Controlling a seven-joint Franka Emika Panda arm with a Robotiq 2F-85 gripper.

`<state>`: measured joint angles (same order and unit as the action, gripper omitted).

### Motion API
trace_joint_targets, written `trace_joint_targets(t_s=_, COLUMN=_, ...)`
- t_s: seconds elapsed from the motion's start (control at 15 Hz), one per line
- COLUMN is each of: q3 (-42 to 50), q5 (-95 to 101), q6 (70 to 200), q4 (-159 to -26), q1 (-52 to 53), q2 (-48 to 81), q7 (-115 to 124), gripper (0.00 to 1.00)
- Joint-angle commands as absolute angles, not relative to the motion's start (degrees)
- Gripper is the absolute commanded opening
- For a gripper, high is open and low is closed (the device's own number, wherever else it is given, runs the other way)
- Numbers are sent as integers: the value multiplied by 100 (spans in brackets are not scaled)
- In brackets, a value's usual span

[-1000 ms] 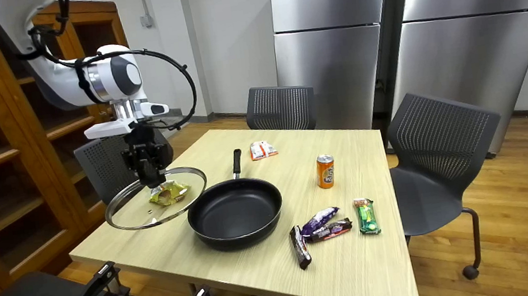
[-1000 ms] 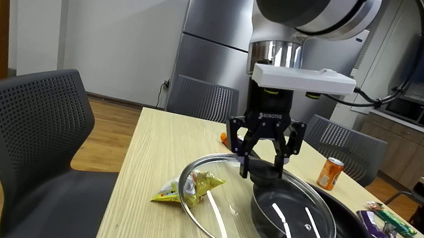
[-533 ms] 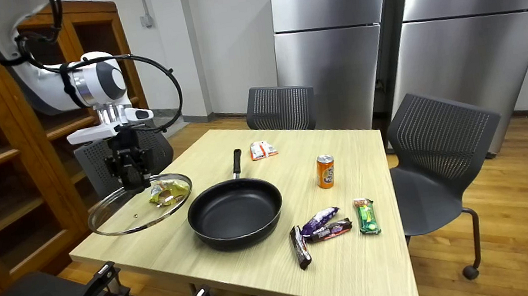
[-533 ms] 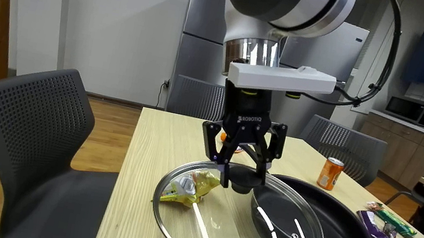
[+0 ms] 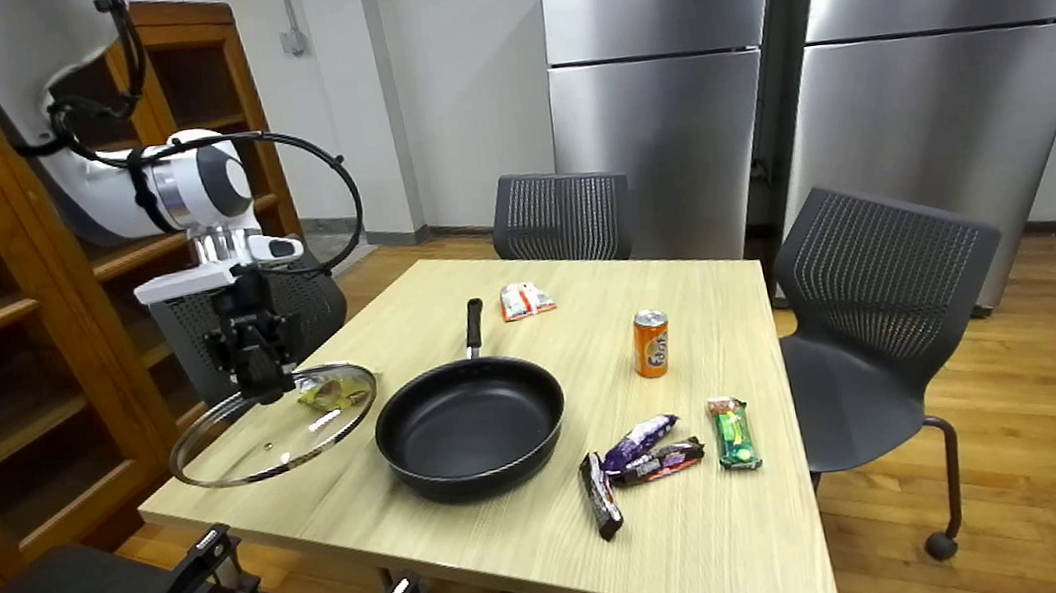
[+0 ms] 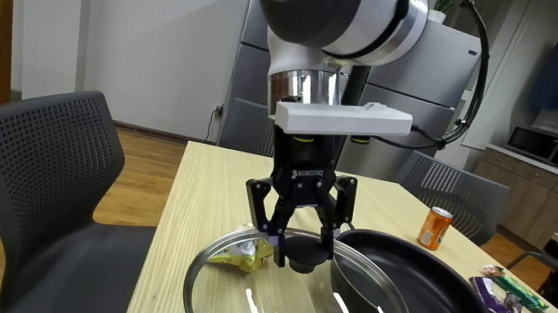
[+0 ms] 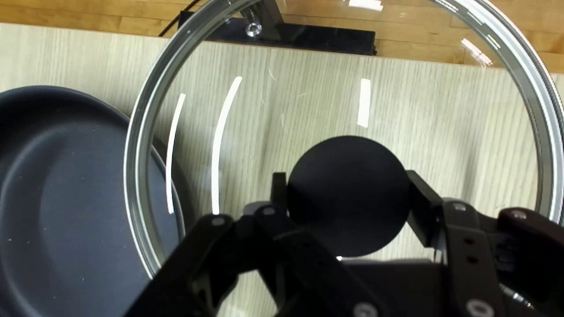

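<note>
Far left, the wooden cabinet point(image 5: 58, 284); in from it, here's the gripper point(image 6: 304, 255), pointing down, a finger against either side of the black knob point(image 7: 348, 193). That's a grip, no question about it! Below the black knob spreads the glass lid point(image 5: 274, 441), looking a touch tipped, over the left part of the table point(image 5: 721, 555); it seems raised off the top, though by how much I can't tell. Right by it, showing through the glass, lies the yellow packet point(image 5: 337, 395). Next along, the black frying pan point(image 5: 470, 419), uncovered, handle point(image 5: 474, 323) towards the far side. The lid is near the pan, mainly off to its side. So the step in hand, as I read it: glass lid held by its knob, off the pan. The next move, I'd judge, calls for a steady pinch, since that round knob could let the lid swivel, plus a watchful eye on packet and pan rim. On to the right: a white-and-orange packet point(image 5: 525, 300), then the dark wrapped bars point(image 5: 602, 497) bunched with a purple wrapper point(image 5: 640, 442), the orange can point(image 5: 652, 343) upright, well apart from the lid, and, rightmost on the table, the green packet point(image 5: 734, 432). Past the table's edge stands a dark chair point(image 5: 890, 292).
</note>
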<state>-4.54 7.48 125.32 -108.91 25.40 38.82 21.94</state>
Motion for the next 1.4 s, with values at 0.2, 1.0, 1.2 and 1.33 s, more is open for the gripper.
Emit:
trace_joint_targets(t_s=0.2, q3=-532, q5=853, q6=11914, q4=-10274, q1=2520, q2=4157, q7=1899, gripper=39)
trace_joint_targets(t_s=1.0, q3=-445, q5=769, q6=11434, q4=-9105, q1=2432, q2=4783, q7=1886, gripper=39)
trace_joint_targets(t_s=1.2, q3=-423, q5=745, q6=11336, q4=-8779, q1=2393, q2=4943, q7=1848, gripper=39)
trace_joint_targets(t_s=1.33, q3=-423, q5=753, q6=11341, q4=-8682, q1=2400, q2=4983, q7=1841, gripper=39)
